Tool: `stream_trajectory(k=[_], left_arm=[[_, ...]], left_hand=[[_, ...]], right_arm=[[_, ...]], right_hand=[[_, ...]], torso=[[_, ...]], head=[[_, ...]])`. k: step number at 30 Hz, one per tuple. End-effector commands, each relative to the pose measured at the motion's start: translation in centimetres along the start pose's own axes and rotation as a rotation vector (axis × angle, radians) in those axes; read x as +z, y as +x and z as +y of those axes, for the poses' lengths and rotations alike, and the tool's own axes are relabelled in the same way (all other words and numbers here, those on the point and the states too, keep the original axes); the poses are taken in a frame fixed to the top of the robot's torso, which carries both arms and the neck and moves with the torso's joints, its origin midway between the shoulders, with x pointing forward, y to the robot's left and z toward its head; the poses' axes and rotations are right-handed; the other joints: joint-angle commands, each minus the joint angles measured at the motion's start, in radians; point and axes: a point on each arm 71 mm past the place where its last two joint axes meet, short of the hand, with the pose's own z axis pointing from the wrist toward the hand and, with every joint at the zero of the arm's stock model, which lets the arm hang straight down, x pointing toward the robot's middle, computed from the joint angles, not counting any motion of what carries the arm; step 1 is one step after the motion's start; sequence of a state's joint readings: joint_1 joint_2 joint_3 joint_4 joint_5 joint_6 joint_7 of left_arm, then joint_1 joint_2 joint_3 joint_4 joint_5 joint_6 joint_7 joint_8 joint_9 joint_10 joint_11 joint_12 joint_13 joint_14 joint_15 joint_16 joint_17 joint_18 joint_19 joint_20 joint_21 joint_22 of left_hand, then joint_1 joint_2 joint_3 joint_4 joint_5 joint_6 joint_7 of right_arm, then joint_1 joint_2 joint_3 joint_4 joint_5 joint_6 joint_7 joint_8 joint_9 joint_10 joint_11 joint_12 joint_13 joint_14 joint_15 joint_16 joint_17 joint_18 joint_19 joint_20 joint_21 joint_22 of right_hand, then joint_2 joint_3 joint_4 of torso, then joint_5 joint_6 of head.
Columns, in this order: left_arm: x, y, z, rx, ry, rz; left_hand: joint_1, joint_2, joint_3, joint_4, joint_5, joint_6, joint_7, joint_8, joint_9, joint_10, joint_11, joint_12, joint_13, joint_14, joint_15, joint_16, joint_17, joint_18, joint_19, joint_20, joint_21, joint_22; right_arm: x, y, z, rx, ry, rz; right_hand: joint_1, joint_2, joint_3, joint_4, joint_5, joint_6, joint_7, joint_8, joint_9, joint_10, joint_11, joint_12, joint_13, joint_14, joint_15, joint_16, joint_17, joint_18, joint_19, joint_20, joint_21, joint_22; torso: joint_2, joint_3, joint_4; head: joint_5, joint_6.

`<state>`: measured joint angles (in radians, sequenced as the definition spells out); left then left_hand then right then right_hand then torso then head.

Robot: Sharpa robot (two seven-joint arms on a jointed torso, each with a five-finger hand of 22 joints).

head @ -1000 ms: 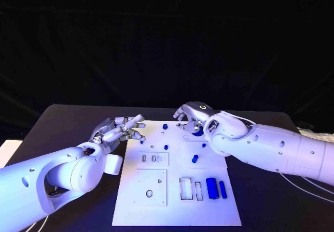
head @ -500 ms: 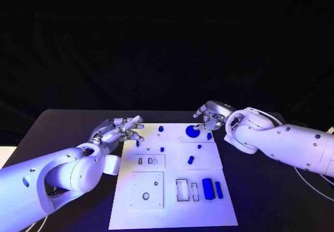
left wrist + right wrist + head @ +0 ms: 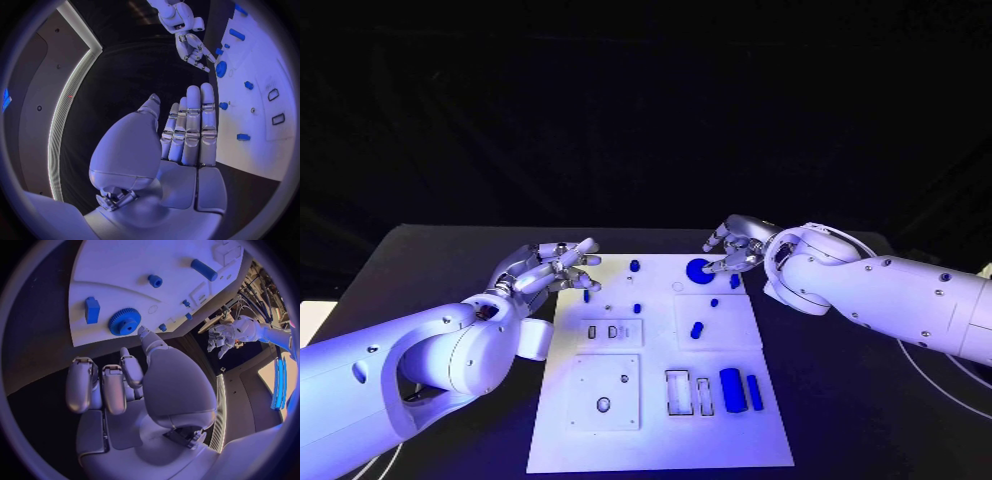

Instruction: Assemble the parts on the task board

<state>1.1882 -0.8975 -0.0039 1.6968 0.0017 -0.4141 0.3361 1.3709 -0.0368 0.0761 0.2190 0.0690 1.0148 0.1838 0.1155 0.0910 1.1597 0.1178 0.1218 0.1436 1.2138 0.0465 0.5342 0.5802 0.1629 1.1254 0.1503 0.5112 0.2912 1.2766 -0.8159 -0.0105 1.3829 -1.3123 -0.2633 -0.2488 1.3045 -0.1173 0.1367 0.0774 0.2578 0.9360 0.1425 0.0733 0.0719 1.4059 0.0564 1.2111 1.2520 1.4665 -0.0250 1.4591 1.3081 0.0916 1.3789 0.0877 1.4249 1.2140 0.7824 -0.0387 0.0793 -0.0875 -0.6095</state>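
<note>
Black table (image 3: pixel 430 260) under a dark backdrop, white task board (image 3: pixel 661 440) lying between 2 empty hands.
Left hand (image 3: pixel 548 268) hovers at the board's far left corner, fingers straight and spread, holding nothing. Right hand (image 3: pixel 737 248) hangs over the far right corner, fingers loosely curled and apart, gripping nothing, just beside the blue gear (image 3: pixel 700 270). A blue block (image 3: pixel 734 281) stands near the gear; a blue cylinder (image 3: pixel 731 388) and a blue bar (image 3: pixel 756 393) lie at the board's near right.
</note>
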Motion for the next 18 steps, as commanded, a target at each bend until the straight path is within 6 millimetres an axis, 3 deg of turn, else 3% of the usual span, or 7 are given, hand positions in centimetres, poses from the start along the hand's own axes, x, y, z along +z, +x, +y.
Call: stream_trajectory(k=[1, 5, 18], left_arm=[[0.0, 0.3, -0.1, -0.005, 0.005, 0.025], [0.0, 0.3, -0.1, -0.005, 0.005, 0.025], [0.0, 0.3, -0.1, -0.005, 0.004, 0.026]], left_hand=[[-0.002, 0.007, -0.005, 0.000, -0.005, -0.002, 0.005, -0.003, 0.001, -0.007, 0.001, -0.004, 0.002, -0.004, 0.001, -0.004, 0.002, 0.015, -0.008, -0.002, 0.001, 0.002], [-0.002, 0.007, -0.005, 0.000, -0.005, -0.002, 0.005, -0.003, 0.001, -0.007, 0.001, -0.004, 0.002, -0.004, 0.001, -0.004, 0.002, 0.015, -0.008, -0.002, 0.001, 0.002], [-0.002, 0.007, -0.005, 0.000, -0.005, -0.002, 0.005, -0.003, 0.001, -0.007, 0.001, -0.004, 0.002, -0.004, 0.001, -0.004, 0.002, 0.015, -0.008, -0.002, 0.001, 0.002]], right_arm=[[0.2, 0.6, 0.0, -0.019, 0.009, 0.043], [0.4, 1.1, 0.0, -0.030, 0.012, 0.055], [0.9, 1.7, 0.0, -0.066, 0.028, 0.064]], right_hand=[[0.008, 0.004, -0.005, 0.001, -0.002, 0.002, 0.005, 0.004, 0.001, 0.009, 0.000, 0.012, 0.009, 0.071, 0.006, 0.009, 0.094, -0.019, 0.008, 0.000, 0.007, 0.008], [0.011, 0.007, -0.007, 0.002, -0.004, 0.005, 0.005, 0.006, 0.002, 0.014, 0.000, 0.028, 0.026, 0.073, 0.007, 0.018, 0.108, -0.021, 0.014, 0.001, 0.013, 0.020], [0.018, 0.016, -0.007, 0.000, -0.014, 0.009, 0.005, 0.009, 0.002, 0.019, 0.000, 0.046, 0.047, 0.074, 0.007, 0.022, 0.115, -0.023, 0.017, 0.001, 0.017, 0.027]], torso=[[0.001, -0.0003, -0.0004], [0.000, -0.0012, 0.0013], [0.001, -0.0006, 0.0004]], head=[[0.002, -0.001], [0.002, -0.010], [0.004, -0.011]])
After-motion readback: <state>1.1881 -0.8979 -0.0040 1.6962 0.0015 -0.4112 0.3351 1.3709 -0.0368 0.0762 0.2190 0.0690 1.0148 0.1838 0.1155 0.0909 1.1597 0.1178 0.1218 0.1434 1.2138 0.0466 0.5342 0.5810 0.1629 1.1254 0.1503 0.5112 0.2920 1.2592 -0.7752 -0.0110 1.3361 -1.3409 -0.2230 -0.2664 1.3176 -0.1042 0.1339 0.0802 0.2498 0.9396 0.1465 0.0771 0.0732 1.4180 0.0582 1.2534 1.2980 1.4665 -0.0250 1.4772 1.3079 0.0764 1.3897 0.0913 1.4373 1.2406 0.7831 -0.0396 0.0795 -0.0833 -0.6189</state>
